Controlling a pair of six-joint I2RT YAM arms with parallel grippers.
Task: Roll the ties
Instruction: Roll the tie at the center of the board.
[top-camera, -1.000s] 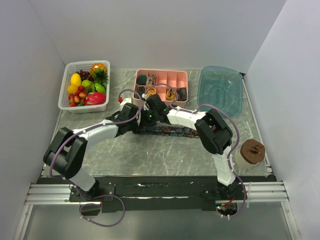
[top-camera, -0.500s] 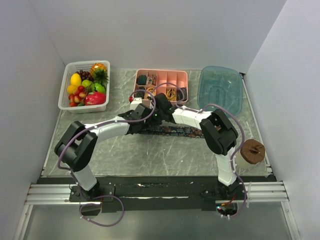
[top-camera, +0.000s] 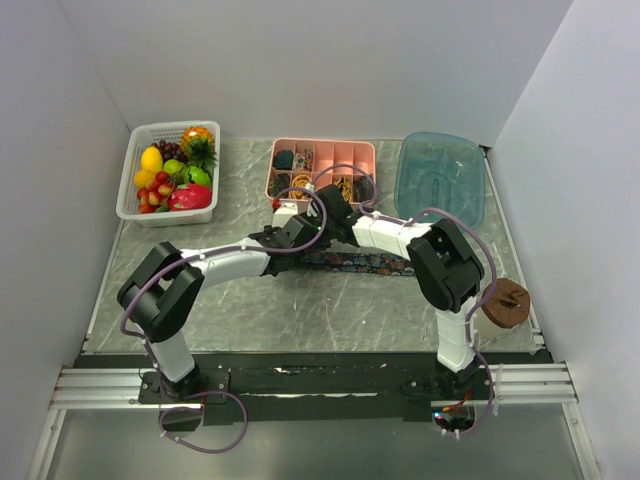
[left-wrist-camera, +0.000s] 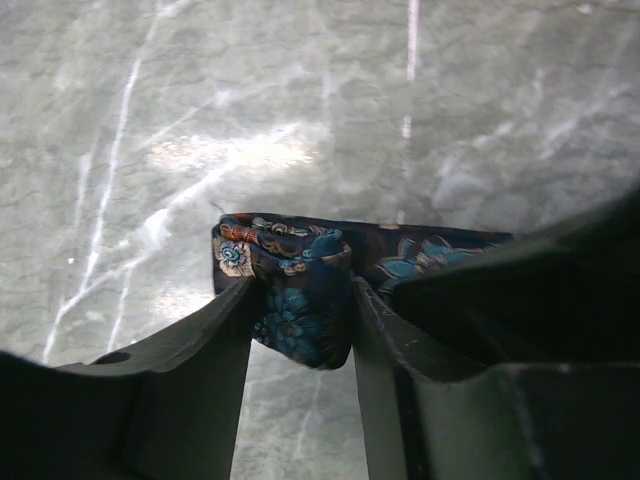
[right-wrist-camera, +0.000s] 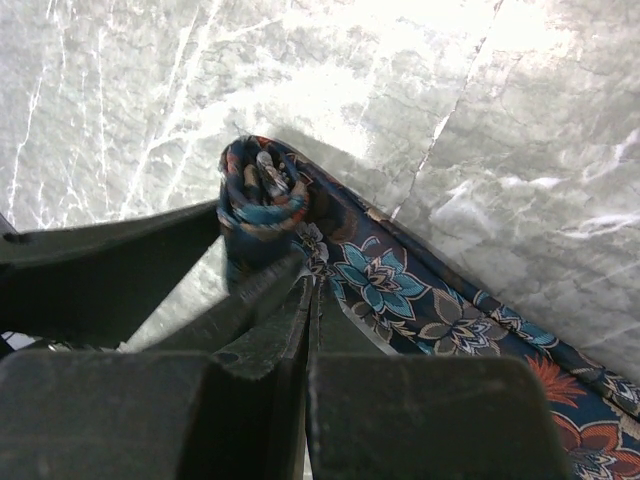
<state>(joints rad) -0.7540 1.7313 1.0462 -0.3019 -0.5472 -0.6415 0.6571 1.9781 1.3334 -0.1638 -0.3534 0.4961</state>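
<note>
Seen from above, two white-and-black robot arms reach in from the near edge of a grey marble-patterned table and meet near its middle. A long narrow necktie of dark navy fabric with a red, blue and tan floral pattern lies flat across the table there, running out to the right beneath the right arm. Its left end is wound into a small tight roll, which the grippers hide in the overhead view. The left gripper has its two dark fingers set either side of that roll, both touching the cloth, so the roll fills the gap between them. The right gripper is closed, fingers pressed together, its tip resting on the flat cloth right against the roll. Along the far edge of the table stand a white slatted plastic basket of toy fruit, a pink compartment tray and a clear blue-green tub.
</note>
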